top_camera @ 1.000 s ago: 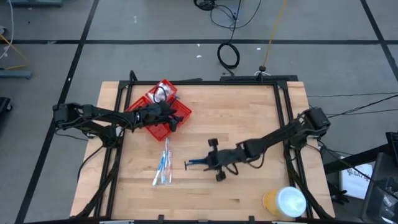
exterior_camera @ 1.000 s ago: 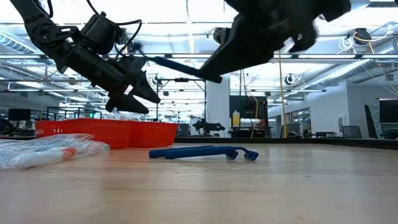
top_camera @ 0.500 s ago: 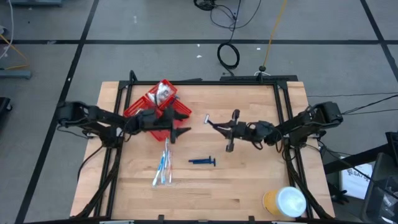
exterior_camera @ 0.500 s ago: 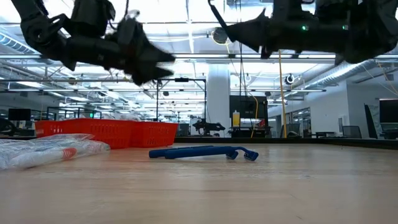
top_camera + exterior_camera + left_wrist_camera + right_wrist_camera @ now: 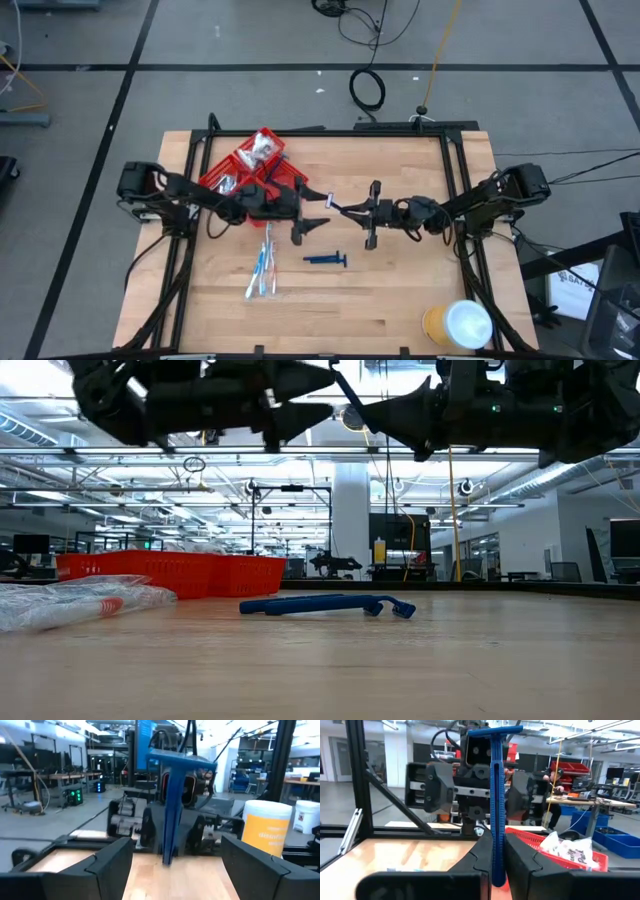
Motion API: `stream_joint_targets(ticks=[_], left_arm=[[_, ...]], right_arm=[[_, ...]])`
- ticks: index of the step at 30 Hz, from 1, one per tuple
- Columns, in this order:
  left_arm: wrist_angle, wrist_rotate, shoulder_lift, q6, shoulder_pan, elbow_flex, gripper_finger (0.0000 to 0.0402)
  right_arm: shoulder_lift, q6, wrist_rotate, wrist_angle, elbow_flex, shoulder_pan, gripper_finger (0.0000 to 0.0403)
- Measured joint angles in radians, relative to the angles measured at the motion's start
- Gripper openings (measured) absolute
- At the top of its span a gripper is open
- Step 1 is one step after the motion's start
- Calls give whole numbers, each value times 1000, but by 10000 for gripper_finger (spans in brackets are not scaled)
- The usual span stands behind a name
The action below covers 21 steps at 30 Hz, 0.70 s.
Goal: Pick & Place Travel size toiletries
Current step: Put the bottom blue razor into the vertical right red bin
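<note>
Two grippers nose to nose over mid-table, handoff risk

High view: right gripper (image 5: 350, 210) clamped on a blue razor (image 5: 330, 203), head toward left gripper (image 5: 305, 222), jaws spread wide, just short of the head. Two more blue razors (image 5: 327, 260) flat on the wooden table (image 5: 400, 310), toothbrushes (image 5: 264, 268) beside them, red tray (image 5: 290, 182) behind the left arm with white packets (image 5: 262, 150) inside. Yellow tub (image 5: 455, 325) near the corner, well apart.

Low view: both arms up off the board, the lying razors (image 5: 328, 604) and wrapped toothbrushes (image 5: 70, 603) untouched; height clear here, not from above.

Left wrist view: held razor (image 5: 172, 800) dead ahead between own spread fingers (image 5: 112, 860), not yet inside them. Head-first approach probably means a pinch on the blade end; likely slip or twist.

Right wrist view: handle (image 5: 496, 805) pinched between own fingers (image 5: 520, 855), upright. Release before the other jaws close would likely drop it. Grip contact visible only here.
</note>
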Motion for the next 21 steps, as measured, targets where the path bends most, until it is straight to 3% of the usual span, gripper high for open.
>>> stream_joint_targets(ticks=[13,21], left_arm=[[-5,-1,74,60,3,84,283],[-58,-2,73,50,29,126,190]], right_arm=[[0,5,-1,-16,1,0,19],[0,5,0,-24,1,-2,19]])
